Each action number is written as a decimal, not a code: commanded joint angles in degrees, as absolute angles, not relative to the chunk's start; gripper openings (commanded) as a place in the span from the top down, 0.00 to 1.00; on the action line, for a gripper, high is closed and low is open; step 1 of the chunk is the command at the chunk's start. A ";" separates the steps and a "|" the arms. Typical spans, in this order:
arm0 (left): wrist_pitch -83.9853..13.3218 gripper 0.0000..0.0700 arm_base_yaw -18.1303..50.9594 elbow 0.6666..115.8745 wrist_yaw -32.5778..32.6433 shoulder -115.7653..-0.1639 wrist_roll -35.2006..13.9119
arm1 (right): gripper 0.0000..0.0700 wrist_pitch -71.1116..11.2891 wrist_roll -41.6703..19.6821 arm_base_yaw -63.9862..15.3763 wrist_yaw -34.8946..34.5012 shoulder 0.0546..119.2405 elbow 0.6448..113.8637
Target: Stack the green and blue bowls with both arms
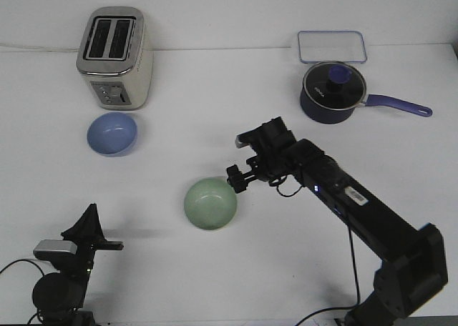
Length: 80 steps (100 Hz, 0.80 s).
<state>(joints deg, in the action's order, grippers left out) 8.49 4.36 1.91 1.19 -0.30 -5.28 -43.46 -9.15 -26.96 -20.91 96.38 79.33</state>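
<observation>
The pale green bowl point(210, 204) is near the middle of the table, sitting upright. My right gripper point(235, 179) reaches in from the right and is open just above the bowl's upper right rim. The light blue bowl point(112, 134) sits upright on the table at the left, just in front of the toaster and well apart from the green bowl. My left gripper point(109, 245) is low at the front left corner, far from both bowls and holding nothing; its jaws are shut.
A cream and silver toaster point(114, 58) stands at the back left. A dark navy lidded saucepan point(333, 91) with a long handle sits at the back right. A clear rectangular lid or tray point(332, 46) lies behind it.
</observation>
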 commanded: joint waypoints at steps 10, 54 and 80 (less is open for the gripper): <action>9.06 0.98 4.29 0.84 1.06 -0.19 -4.78 | 0.20 -45.58 -5.37 -21.26 -19.66 90.37 80.01; 9.08 0.98 4.29 0.84 1.06 -0.19 -4.78 | 0.20 -47.59 -0.99 -4.34 -9.32 71.35 76.75; 9.08 0.98 4.29 0.84 1.06 -0.19 -4.78 | 0.20 -37.12 -1.15 -3.25 -8.78 59.35 63.07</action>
